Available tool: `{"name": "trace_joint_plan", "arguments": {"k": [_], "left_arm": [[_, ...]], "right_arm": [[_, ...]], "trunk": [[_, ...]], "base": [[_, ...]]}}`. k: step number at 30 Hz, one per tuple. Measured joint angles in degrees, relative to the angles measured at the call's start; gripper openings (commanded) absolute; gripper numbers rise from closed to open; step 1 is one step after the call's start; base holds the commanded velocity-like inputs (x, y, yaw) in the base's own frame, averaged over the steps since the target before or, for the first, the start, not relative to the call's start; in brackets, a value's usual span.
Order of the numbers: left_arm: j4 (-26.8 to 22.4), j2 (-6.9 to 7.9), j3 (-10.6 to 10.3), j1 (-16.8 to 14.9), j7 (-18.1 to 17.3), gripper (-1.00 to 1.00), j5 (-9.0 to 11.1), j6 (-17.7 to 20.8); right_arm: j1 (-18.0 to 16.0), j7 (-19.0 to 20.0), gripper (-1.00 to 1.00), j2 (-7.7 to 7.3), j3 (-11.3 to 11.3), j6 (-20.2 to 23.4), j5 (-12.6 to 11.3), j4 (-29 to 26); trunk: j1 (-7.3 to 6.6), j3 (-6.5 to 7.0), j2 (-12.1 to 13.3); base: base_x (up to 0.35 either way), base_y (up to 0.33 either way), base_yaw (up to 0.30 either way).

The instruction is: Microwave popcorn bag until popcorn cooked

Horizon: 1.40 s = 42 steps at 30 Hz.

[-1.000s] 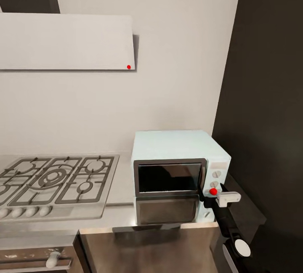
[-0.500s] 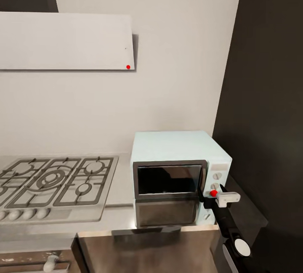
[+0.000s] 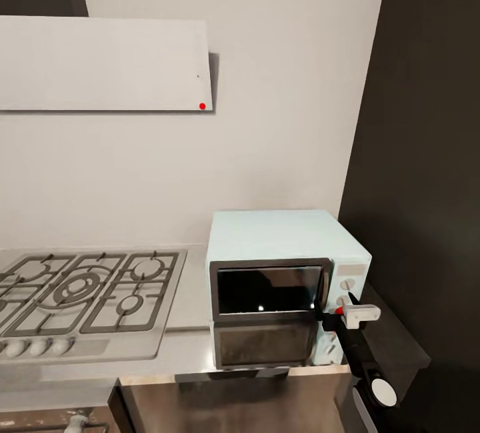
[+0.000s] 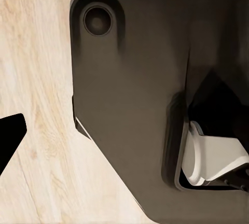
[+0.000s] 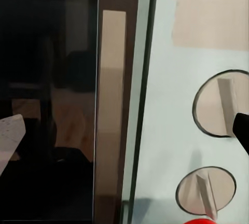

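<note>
The pale mint-blue microwave [image 3: 280, 239] stands on the grey countertop [image 3: 190, 299] with its dark glass door [image 3: 267, 289] closed. My right gripper [image 3: 337, 311] is right at its control panel, open, next to the red indicator light [image 3: 339, 310]. In the right wrist view the gripper [image 5: 124, 133] faces the door's pale handle strip [image 5: 111, 105], with two round knobs [image 5: 220, 105] and the red light [image 5: 207, 220] close by. Its fingertips [image 5: 10, 138] stand far apart with nothing between them. The left gripper's dark fingertip [image 4: 10, 136] hangs over the wood floor [image 4: 36, 79]. The popcorn bag is hidden.
A gas hob [image 3: 87, 289] with grey grates lies left of the microwave. A white hood [image 3: 107, 63] hangs above it. A tall dark cabinet [image 3: 427, 153] closes in on the microwave's right. My dark base [image 4: 129, 94] shows in the left wrist view.
The head view has shifted slightly, so the hob and microwave sit a little differently. My right gripper stays at the control panel and now covers more of the red light.
</note>
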Motion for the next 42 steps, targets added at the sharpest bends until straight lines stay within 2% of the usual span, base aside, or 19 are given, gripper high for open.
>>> {"name": "trace_joint_plan", "arguments": {"k": [32, 33, 36, 38, 42], "left_arm": [[-0.04, 0.02, 0.00, 0.00, 0.00, 1.00, 0.00, -0.32], [-0.02, 0.04, 0.00, 0.00, 0.00, 1.00, 0.00, -0.32], [-0.02, 0.02, 0.00, 0.00, 0.00, 1.00, 0.00, -0.32], [0.00, 0.02, -0.01, -0.01, 0.00, 1.00, 0.00, -0.32], [0.00, 0.03, -0.01, 0.00, 0.00, 1.00, 0.00, -0.32]], "right_arm": [[0.00, 0.00, 1.00, 0.00, 0.00, 0.00, 0.02, 0.00], [-0.01, 0.00, -1.00, 0.00, 0.00, 0.00, 0.02, 0.00], [0.01, 0.00, -1.00, 0.00, 0.00, 0.00, 0.02, 0.00], [0.02, 0.29, -1.00, 0.02, 0.55, 0.05, 0.82, -0.02], [0.02, 0.10, -1.00, 0.01, 0.09, 0.02, 0.48, -0.02]], "trunk": [[0.00, 0.00, 0.00], [0.00, 0.00, 0.00], [0.00, 0.00, 0.00], [0.00, 0.00, -0.01], [0.00, 0.00, 0.00]], "base": [[0.027, 0.000, 0.000], [0.000, 0.000, 0.000], [0.000, 0.000, 0.000], [0.000, 0.000, 0.000], [0.000, 0.000, 0.000]]}}
